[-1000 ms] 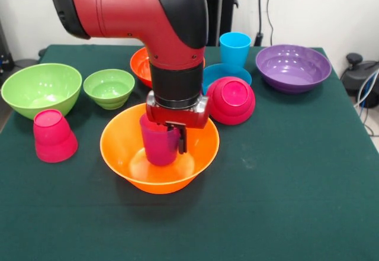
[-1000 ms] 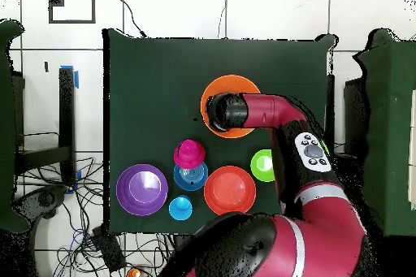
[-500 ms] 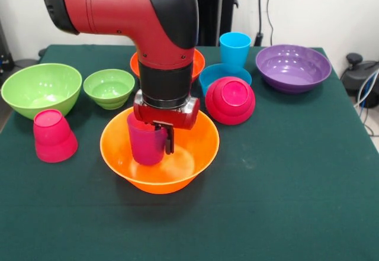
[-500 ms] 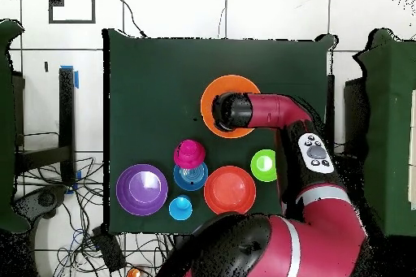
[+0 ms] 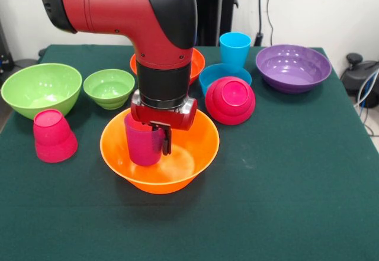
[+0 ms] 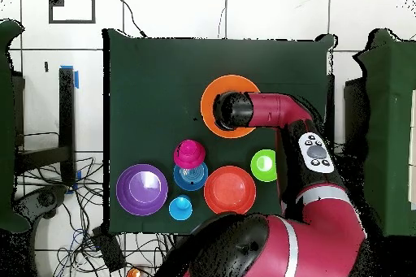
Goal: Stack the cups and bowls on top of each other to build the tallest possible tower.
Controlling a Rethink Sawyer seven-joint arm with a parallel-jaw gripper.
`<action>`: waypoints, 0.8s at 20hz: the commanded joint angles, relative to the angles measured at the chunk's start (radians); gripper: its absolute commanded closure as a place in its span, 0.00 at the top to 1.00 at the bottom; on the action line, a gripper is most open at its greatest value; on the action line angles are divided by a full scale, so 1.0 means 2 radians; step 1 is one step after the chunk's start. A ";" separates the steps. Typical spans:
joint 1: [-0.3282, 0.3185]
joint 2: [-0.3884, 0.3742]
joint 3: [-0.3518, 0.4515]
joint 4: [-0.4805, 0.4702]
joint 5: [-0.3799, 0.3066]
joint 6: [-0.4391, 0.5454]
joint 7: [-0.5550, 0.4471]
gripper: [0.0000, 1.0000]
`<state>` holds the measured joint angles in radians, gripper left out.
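Claw (image 5: 155,138) was clamped on the rim wall of the purple-magenta cup (image 5: 142,146), one finger visible on the outside of the right wall. Cup sat upright, mouth up, inside the large orange bowl (image 5: 198,154), toward its left half in the front view. Couldn't tell whether the cup base was touching the bowl floor or just above it. In the overhead view the arm covered the cup; only the orange bowl's rim (image 6: 213,92) showed around the wrist.

Progress, as I judged it: tower barely started. Base bowl was in place, first cup in it but not released. Nothing else was stacked on it.

Still loose, placed from the claw in the front view:
- left and slightly nearer the camera: red-pink cup (image 5: 53,135), upside down
- left and farther back: small green bowl (image 5: 109,87), and beyond it the large green bowl (image 5: 40,89)
- directly behind the arm: red-orange bowl (image 5: 197,63), mostly hidden
- right, just beside the orange bowl: pink-red small bowl (image 5: 231,100), tipped against the small blue bowl (image 5: 213,73)
- behind that: sky blue cup (image 5: 234,48), upright
- far right: purple bowl (image 5: 293,67)

So eight pieces left to place, by my count.
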<state>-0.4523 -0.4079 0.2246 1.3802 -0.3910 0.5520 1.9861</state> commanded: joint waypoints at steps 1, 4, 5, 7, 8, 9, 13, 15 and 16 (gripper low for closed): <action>0.012 -0.003 0.006 -0.022 -0.015 0.046 -0.030 0.00; 0.011 -0.003 0.005 -0.020 -0.015 0.045 -0.030 0.00; 0.012 -0.002 0.006 -0.022 -0.014 0.045 -0.030 0.00; 0.012 -0.002 0.008 -0.023 -0.013 0.045 -0.031 0.00; 0.011 -0.001 0.010 -0.022 -0.012 0.043 -0.032 0.00; 0.006 0.000 0.020 -0.019 -0.009 0.043 -0.041 0.00; -0.010 -0.004 0.051 -0.003 -0.002 0.023 -0.060 0.00; -0.014 -0.002 0.057 -0.005 -0.002 0.022 -0.063 0.00; -0.016 -0.002 0.059 -0.004 -0.002 0.020 -0.065 0.00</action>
<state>-0.4634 -0.4082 0.2251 1.3802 -0.3908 0.5520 1.9861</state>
